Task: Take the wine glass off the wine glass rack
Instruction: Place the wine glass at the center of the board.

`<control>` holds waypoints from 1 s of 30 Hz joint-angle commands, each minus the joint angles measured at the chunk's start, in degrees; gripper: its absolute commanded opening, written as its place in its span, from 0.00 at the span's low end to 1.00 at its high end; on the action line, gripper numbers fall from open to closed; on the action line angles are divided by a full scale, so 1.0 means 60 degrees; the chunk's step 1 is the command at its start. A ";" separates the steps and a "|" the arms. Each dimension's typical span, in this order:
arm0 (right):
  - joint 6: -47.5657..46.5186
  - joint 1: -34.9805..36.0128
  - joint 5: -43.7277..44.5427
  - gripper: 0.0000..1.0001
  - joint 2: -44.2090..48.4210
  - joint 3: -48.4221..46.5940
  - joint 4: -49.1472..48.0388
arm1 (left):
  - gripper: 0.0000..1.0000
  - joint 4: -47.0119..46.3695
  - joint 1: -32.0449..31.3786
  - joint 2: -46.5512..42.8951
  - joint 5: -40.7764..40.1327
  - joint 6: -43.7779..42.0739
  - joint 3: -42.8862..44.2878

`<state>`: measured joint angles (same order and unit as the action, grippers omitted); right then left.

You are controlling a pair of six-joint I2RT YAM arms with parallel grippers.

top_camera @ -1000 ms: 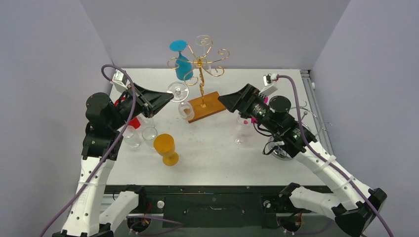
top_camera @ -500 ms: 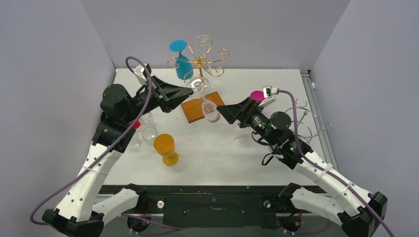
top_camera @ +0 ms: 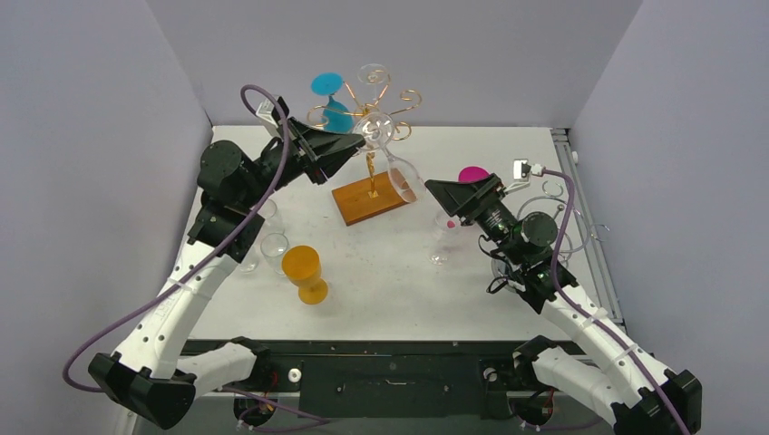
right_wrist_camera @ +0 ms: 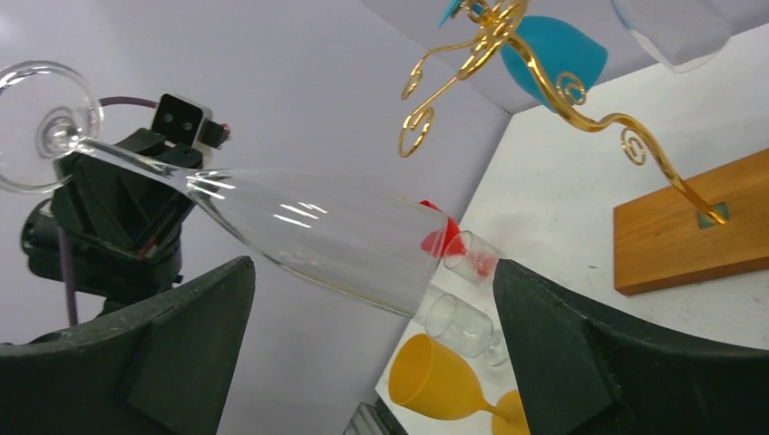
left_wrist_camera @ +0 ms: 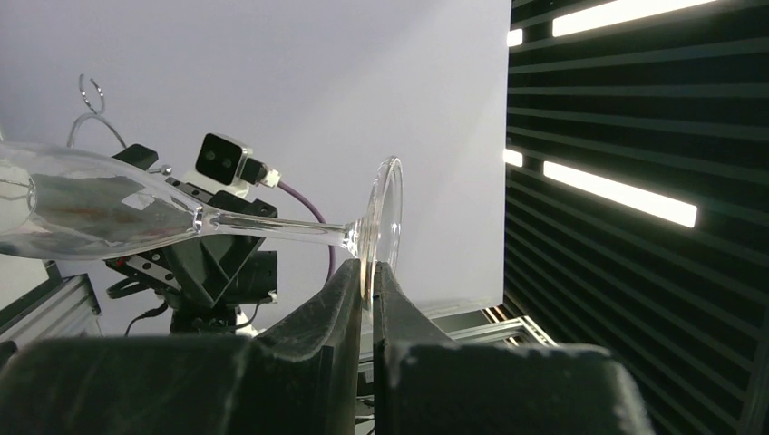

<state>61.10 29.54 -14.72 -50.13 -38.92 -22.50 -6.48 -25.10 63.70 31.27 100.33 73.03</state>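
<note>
Clear wine glass [right_wrist_camera: 317, 236] is now raised free beside the wine glass rack [top_camera: 363, 201], foot clamped in the left jaws; right jaws are opened wide, so removal seems done.

1. Plain lavender-grey walls [top_camera: 91, 136] enclose the white worktop [top_camera: 399, 281] on three sides.
2. Seen from the left wrist, a black slatted panel [left_wrist_camera: 635, 109] carries bright white light strips [left_wrist_camera: 626, 193].
3. Even light, soft shadows across the worktop.

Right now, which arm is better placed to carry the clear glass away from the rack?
Left, probably: the left end effector is shut on the foot of the glass, holding it tilted beside the rack. The right end effector is open and holds nothing.
</note>
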 commanded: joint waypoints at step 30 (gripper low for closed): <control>0.2479 -0.0119 -0.1392 0.95 -0.1326 0.0098 -0.5972 | 0.00 -0.3250 -0.0237 0.0348 -0.0411 0.1630 0.0249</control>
<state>73.45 29.21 -21.37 -56.12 -38.00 -47.29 -19.57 -26.00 66.83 30.35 108.53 74.39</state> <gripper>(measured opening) 0.960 0.024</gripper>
